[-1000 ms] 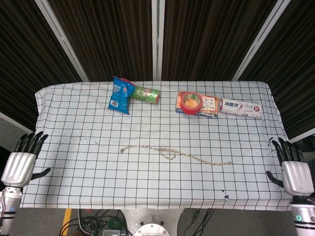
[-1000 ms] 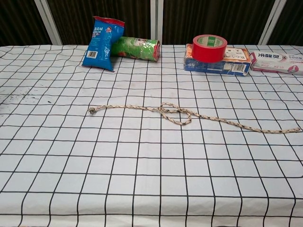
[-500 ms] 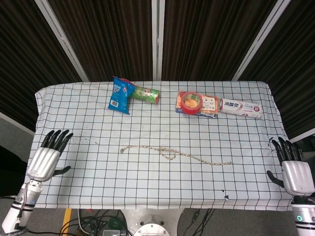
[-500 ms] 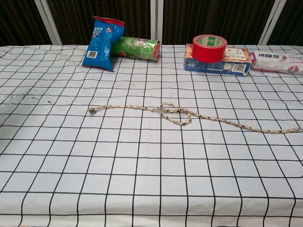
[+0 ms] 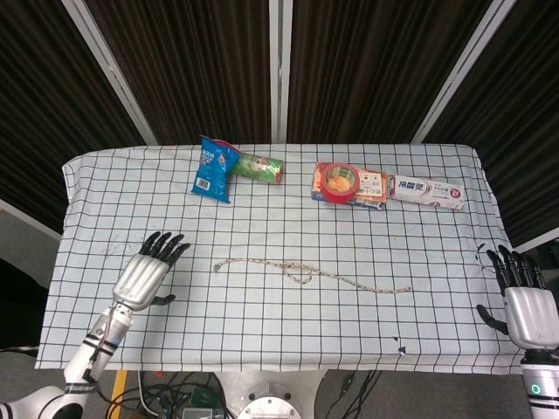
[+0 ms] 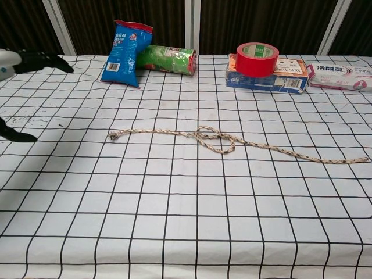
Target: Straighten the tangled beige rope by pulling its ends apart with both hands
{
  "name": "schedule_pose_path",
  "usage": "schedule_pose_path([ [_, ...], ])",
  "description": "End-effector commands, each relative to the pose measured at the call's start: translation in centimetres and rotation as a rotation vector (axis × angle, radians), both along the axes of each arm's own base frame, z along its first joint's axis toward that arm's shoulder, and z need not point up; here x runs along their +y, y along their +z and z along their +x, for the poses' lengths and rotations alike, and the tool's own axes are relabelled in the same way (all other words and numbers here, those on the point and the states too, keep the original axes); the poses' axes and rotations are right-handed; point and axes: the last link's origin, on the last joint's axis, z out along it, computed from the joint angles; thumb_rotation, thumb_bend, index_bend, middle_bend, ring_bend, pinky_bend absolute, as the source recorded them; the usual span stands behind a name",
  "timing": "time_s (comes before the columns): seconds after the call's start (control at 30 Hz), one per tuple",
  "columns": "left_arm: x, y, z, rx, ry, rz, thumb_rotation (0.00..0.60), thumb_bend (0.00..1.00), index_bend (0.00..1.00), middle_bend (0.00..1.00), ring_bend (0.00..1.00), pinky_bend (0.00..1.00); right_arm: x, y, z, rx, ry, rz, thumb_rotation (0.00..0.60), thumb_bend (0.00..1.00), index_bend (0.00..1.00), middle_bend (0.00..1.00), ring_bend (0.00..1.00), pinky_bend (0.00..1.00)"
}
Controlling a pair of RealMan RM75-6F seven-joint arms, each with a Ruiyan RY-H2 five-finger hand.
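Observation:
The beige rope (image 5: 307, 273) lies across the middle of the checked tablecloth with a loose knot near its centre (image 6: 218, 140). Its left end (image 6: 112, 135) and right end (image 6: 363, 159) rest flat on the cloth. My left hand (image 5: 147, 273) hovers over the table's left part, fingers spread, holding nothing, a little left of the rope's left end. Only its fingertips (image 6: 40, 60) show at the chest view's left edge. My right hand (image 5: 526, 306) stays off the table's right edge, fingers apart and empty.
Along the back stand a blue snack bag (image 5: 213, 168), a green can on its side (image 5: 259, 166), a red tape roll (image 5: 337, 182) on a flat box (image 5: 372, 188), and a toothpaste box (image 5: 426, 192). The tablecloth (image 5: 262, 323) drops off at the front edge.
My left hand has moved right from beyond the table's left edge to over the cloth, nearer the rope's left end. The right hand has stayed in place. The rope lies unchanged.

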Motion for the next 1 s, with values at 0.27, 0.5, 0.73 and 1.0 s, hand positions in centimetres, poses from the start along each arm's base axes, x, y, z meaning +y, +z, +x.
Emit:
schedule_pose_path([
  [0.27,1.9,-4.5,3.3,0.004,-0.014,-0.081,0.600,0.00,0.15,0.05,0.00,0.05,-0.4,0.4,0.2,0.010,-0.003,-0.008,0.600,0.16,0.00,0.00,0.00,0.00],
  [0.5,3.7,-6.6,4.3,0.004,0.013,-0.106,0.600,0.00,0.16,0.05,0.00,0.05,-0.7,0.2,0.6,0.008,0.011,-0.001,0.600,0.16,0.00,0.00,0.00,0.00],
  [0.73,5.0,-8.0,4.4,0.036,0.028,-0.120,0.600,0.02,0.17,0.08,0.00,0.05,-1.0,0.4,0.7,0.005,0.020,-0.001,0.600,0.16,0.00,0.00,0.00,0.00],
  [1.0,6.3,-8.7,4.5,0.032,0.052,-0.117,0.600,0.10,0.26,0.11,0.00,0.05,-1.2,0.7,1.0,0.004,0.025,-0.004,0.600,0.16,0.00,0.00,0.00,0.00],
])
